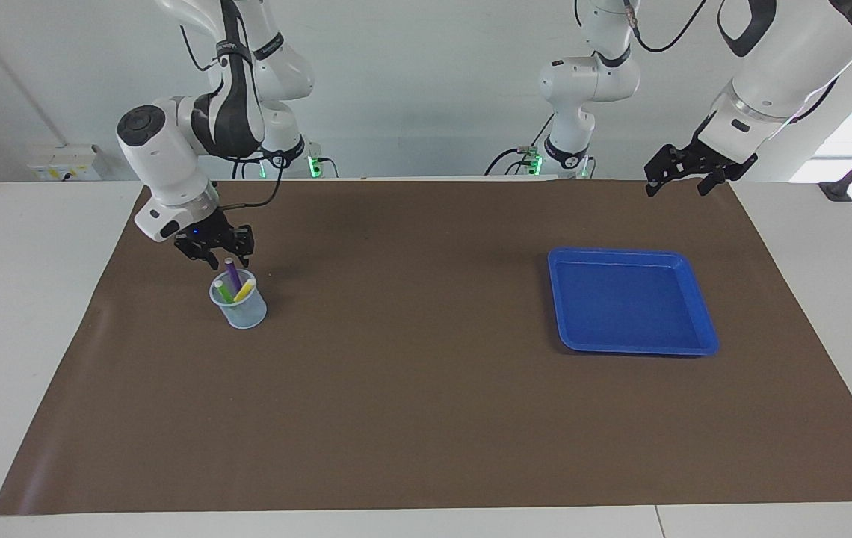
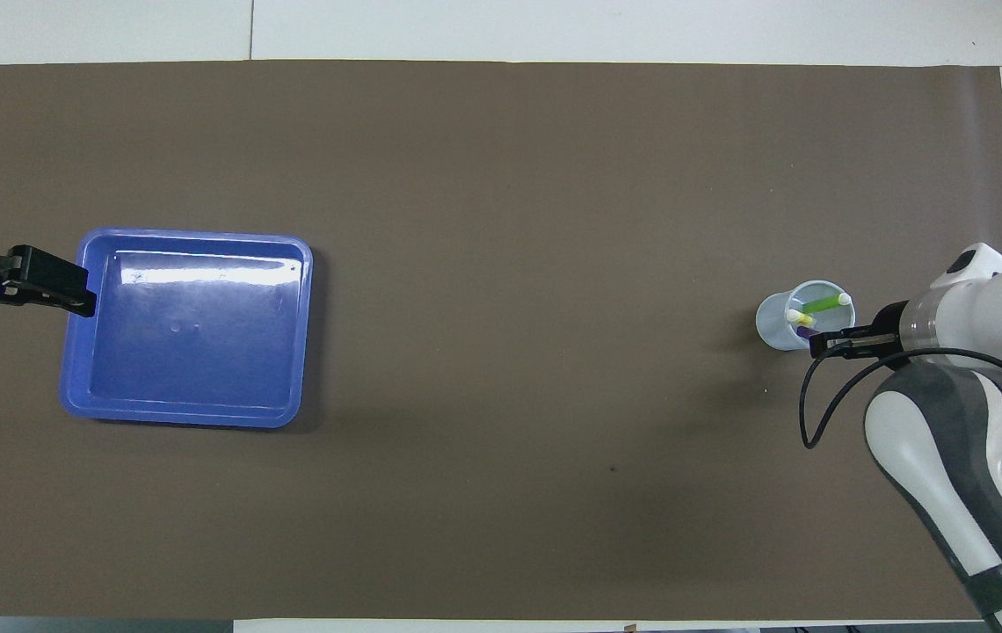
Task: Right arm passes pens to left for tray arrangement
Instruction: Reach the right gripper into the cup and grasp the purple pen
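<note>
Three pens (image 1: 232, 282), slim, likely light and stiff, upright in cup (image 1: 241, 308); best gripped at the purple's exposed top. Right gripper (image 1: 221, 258) fingers spread around it. Left gripper (image 1: 678, 178) open, waiting; tray (image 1: 699, 310) holds none

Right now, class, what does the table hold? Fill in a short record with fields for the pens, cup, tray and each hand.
pens: purple pen, green pen and yellow pen, all standing tilted in the cup
cup: translucent pale-blue cup on the brown mat, toward the right arm's end
tray: blue tray, nothing in it, toward the left arm's end
right hand: open, at the purple pen's top
left hand: open, waiting in the air above the tray's edge
</note>
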Controlling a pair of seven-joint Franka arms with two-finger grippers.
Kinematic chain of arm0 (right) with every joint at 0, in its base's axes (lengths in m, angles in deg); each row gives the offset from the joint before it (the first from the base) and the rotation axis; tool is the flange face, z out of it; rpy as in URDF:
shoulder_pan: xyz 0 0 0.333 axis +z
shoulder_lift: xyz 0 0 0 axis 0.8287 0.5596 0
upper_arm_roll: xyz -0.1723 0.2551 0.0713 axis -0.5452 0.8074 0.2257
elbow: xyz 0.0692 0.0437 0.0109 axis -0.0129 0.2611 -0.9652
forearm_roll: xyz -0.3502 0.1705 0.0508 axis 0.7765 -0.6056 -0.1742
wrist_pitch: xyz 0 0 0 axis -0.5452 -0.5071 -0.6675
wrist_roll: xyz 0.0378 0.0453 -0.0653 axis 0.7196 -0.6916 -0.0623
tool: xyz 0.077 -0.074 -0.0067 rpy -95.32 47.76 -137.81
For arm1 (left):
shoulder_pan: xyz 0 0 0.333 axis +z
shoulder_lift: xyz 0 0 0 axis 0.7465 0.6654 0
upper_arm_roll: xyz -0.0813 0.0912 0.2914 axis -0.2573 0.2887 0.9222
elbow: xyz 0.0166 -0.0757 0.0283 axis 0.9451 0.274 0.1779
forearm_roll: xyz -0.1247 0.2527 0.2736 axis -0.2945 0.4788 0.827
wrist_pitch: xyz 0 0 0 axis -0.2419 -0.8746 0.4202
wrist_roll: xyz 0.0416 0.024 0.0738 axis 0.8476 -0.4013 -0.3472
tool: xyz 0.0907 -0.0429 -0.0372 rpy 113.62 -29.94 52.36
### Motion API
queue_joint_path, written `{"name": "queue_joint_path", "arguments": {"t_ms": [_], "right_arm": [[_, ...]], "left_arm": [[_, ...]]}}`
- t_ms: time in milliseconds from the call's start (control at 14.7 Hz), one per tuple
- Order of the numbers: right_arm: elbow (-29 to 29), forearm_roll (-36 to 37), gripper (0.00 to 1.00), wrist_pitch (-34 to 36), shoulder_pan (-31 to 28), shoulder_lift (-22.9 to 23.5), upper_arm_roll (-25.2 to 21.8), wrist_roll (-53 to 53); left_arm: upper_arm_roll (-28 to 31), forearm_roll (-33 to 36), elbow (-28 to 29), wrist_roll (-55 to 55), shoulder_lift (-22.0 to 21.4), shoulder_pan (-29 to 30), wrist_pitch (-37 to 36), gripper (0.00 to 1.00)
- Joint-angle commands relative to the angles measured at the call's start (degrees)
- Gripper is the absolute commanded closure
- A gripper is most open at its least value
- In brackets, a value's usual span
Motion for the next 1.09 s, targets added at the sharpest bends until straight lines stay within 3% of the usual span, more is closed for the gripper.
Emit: {"name": "queue_joint_path", "arguments": {"t_ms": [0,407,1018], "right_arm": [[1.2,-0.9,1.0,-1.3,-0.5,-1.2,0.2,-1.6],[-1.5,-0.9,1.0,1.1,-0.5,-2.0,0.2,-1.4],[-16.5,-1.2,1.0,24.9,-0.6,-5.0,0.0,-1.2]], "left_arm": [[-0.1,0.6,1.3,-0.3,-1.5,0.3,0.1,0.0],[-0.1,0.6,1.3,-0.1,-1.5,0.3,-0.5,0.0],[-0.1,0.0,4.0,-1.5,-2.9,0.2,-1.0,0.0]]}}
